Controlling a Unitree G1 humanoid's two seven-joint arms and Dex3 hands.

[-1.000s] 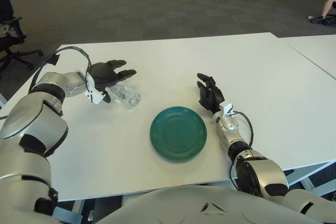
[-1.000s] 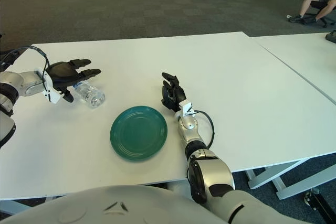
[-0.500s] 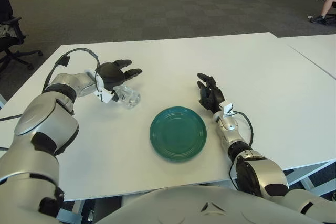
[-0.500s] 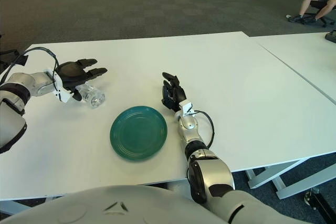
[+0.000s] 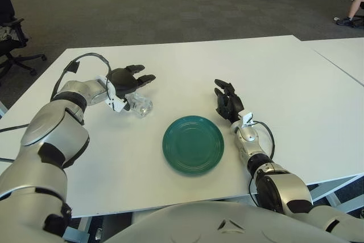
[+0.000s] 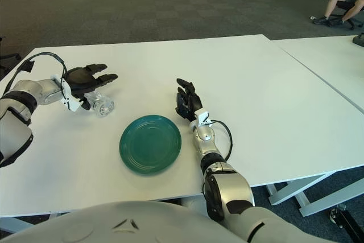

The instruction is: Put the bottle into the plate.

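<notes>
A clear plastic bottle [image 5: 139, 105] lies on its side on the white table [image 5: 296, 89], left of the green plate [image 5: 193, 144]. My left hand [image 5: 128, 80] is directly over the bottle's far end, fingers spread out above it and thumb down beside it, not closed around it. The plate sits empty near the table's front edge. My right hand [image 5: 227, 101] shows just right of the plate's far rim, fingers relaxed and holding nothing.
A second white table [image 5: 341, 49] adjoins at the right. An office chair [image 5: 11, 32] stands off the table's left corner. Boxes and cases line the far wall, and a seated person's legs [image 6: 341, 4] show at the far right.
My left hand has shifted a little to the right over the bottle. The bottle has turned slightly so its end faces me more. The right hand and plate have not moved.
</notes>
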